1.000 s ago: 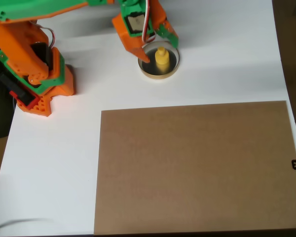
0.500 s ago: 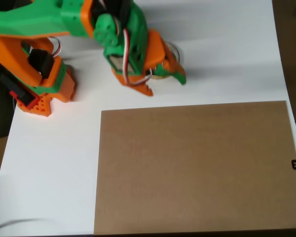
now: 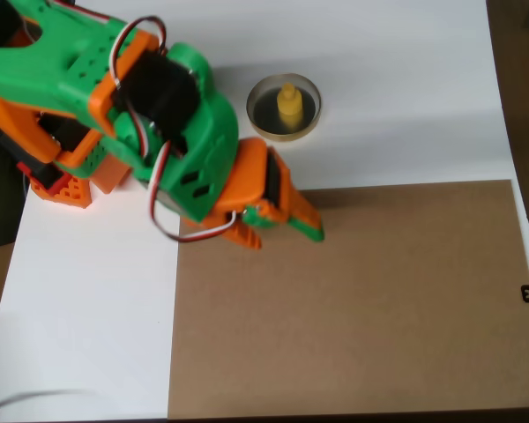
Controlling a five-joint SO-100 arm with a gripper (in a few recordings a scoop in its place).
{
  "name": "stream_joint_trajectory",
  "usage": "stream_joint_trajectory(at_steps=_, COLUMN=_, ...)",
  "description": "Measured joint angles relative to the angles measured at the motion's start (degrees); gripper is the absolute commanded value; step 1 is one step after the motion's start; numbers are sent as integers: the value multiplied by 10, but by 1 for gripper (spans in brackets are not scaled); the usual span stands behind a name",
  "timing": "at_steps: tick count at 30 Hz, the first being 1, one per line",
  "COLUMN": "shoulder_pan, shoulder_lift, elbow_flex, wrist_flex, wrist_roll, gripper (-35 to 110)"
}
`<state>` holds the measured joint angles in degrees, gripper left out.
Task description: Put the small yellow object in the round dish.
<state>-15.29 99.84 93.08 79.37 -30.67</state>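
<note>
Compared with the overhead view half a second earlier, the arm has swung away from the round dish point(image 3: 284, 107), which it then covered, so that the dish and its contents are now in full sight. Inside the round dish, on its dark glossy floor, stands the small yellow object point(image 3: 288, 104), upright with the narrower knob on top (its base sits roughly at the middle of the dish, clear of the pale rim). The dish itself rests on the white bench point(image 3: 406, 97), just above the upper edge of the brown board point(image 3: 379, 308) that lies flat on the bench. The jaws point(image 3: 278, 231) now hang straight below the dish in the picture, well apart from it, over the upper left corner area of the brown board. They carry nothing; one orange tip and one green tip point down and to the right in the picture, and the two tips stand well apart, with the jaws about half open. The green and orange arm body extends from the jaws up and to the left, away from the dish, toward the orange base point(image 3: 66, 181) mounted on the bench at the far left of the dish.
</note>
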Motion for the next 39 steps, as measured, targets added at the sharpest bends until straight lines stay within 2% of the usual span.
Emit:
stream_joint_trajectory(at_steps=19, shoulder_pan=149, shoulder_lift=47, elbow_flex=76, wrist_flex=-125, wrist_roll=64, gripper=22)
stream_joint_trajectory(at_steps=39, shoulder_pan=322, shoulder_lift=282, elbow_flex=258, wrist_flex=-214, wrist_roll=164, gripper=22)
